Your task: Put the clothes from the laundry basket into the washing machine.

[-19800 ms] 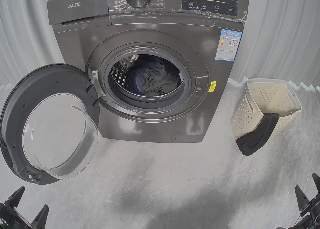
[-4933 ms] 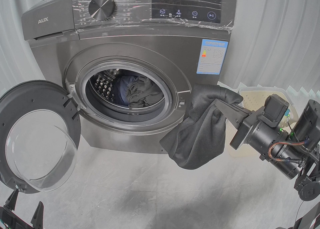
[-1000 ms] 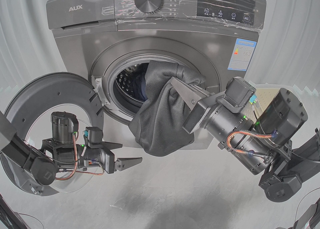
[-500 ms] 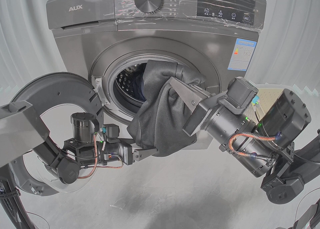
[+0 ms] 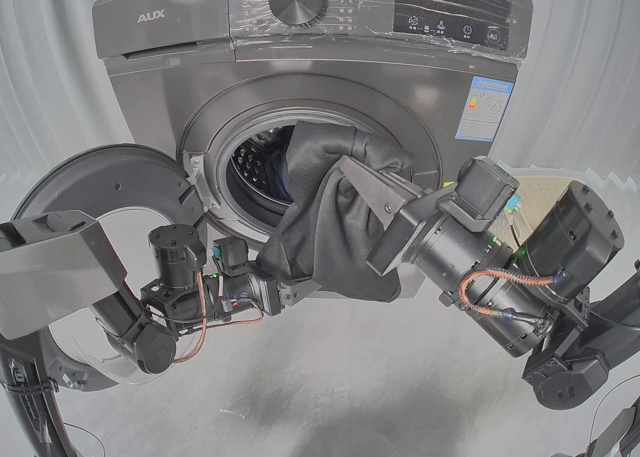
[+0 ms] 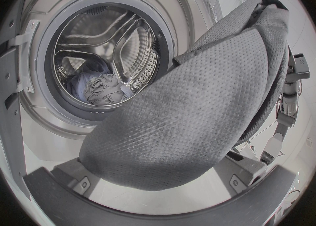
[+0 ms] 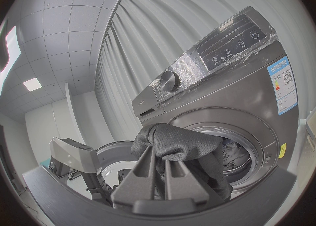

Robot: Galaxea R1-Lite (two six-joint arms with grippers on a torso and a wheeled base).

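The grey washing machine (image 5: 167,85) stands with its round door (image 5: 100,178) swung out to the left. Grey and blue clothes (image 6: 98,88) lie in the drum. My right gripper (image 5: 350,168) is shut on the top of a black garment (image 5: 327,225), held right at the drum opening (image 5: 257,165). The cloth hangs down over the opening's lower rim. My left gripper (image 5: 313,288) is under the garment's hanging bottom end. In the left wrist view its fingers (image 6: 75,180) stand wide apart, open, with the black garment (image 6: 184,111) bulging between them. The cream laundry basket (image 5: 540,188) peeks out behind my right arm.
The open door stands close behind my left arm. A pleated white curtain (image 5: 587,65) runs behind the machine. Grey floor (image 5: 333,385) lies bare in front of the machine.
My left arm has swung right from beside the door to under the garment's lower end. My right gripper has kept the garment at the opening.
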